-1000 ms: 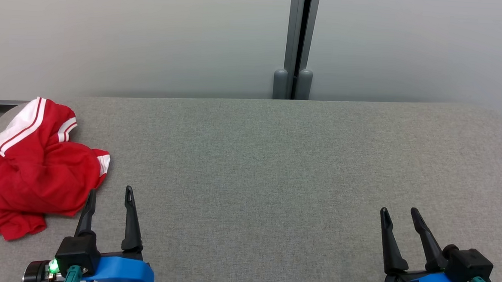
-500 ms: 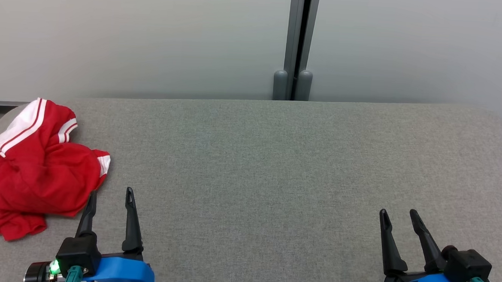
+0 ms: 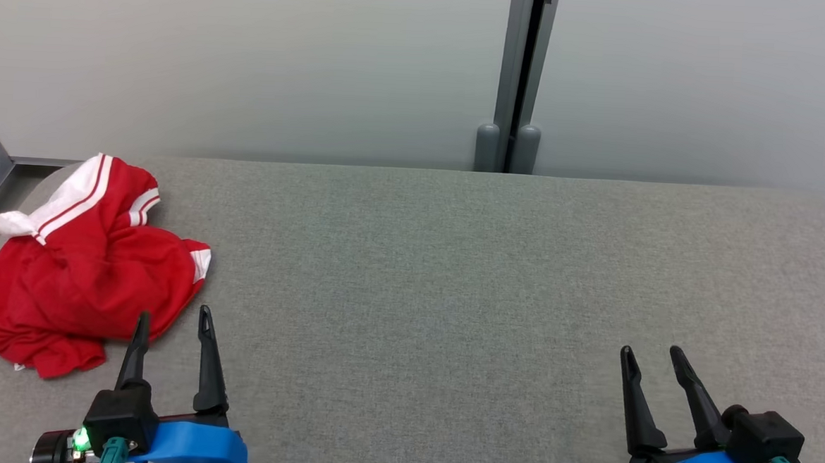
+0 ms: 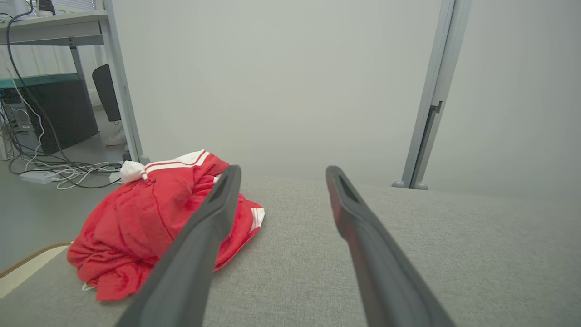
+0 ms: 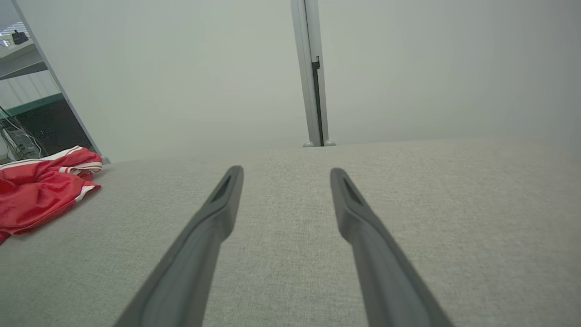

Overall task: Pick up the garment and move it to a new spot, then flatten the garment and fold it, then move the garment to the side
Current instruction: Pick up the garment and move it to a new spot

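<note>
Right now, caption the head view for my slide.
Crumpled red garment at left on the table; left gripper open beside it, right gripper open, apart.

Garment (image 3: 85, 278) is bright red with white striped trim, table (image 3: 452, 276) plain grey fabric, wall (image 3: 252, 61) pale grey.

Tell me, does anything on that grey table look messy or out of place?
Only the red garment: it lies crumpled in a heap at the left end of the grey table, close to the edge, with its white-striped trim bunched up rather than spread flat. Nothing looks torn or spilled.
</note>
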Robot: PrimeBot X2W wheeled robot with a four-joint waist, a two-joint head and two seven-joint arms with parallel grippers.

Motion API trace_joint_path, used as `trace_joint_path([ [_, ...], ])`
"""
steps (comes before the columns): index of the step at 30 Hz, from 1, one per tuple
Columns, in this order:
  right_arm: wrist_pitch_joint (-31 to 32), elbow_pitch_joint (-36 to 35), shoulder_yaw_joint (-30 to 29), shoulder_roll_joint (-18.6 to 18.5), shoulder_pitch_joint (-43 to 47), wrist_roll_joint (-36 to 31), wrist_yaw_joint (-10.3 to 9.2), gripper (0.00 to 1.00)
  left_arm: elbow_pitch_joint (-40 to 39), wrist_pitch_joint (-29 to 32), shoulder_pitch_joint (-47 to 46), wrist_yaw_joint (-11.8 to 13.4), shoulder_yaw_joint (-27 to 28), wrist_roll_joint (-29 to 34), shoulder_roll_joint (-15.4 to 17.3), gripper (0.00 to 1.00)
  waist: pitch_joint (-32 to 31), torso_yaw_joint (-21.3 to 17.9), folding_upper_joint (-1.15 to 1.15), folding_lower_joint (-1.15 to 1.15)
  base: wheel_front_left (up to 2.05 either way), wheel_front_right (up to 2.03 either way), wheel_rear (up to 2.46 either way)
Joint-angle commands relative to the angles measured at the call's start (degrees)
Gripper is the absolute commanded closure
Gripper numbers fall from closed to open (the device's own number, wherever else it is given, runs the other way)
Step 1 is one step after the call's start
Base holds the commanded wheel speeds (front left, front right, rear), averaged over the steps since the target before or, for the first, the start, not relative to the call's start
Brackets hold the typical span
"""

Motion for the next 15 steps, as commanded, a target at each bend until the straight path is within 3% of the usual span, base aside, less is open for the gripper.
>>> trace_joint_path([
  [1,-0.2,0.1,0.2,-0.3,0.8,-0.1,0.03,0.00,-0.5,-0.3,0.6,-0.1,0.4,0.3,0.0,0.00,0.0,0.7,0.00,0.00,0.00,0.00,0.00],
  [15,-0.2,0.4,0.4,-0.3,1.2,0.1,0.03,0.00,-0.6,-0.2,1.2,0.0,1.5,1.1,0.0,0.00,0.4,7.9,0.00,0.00,0.00,0.00,0.00],
])
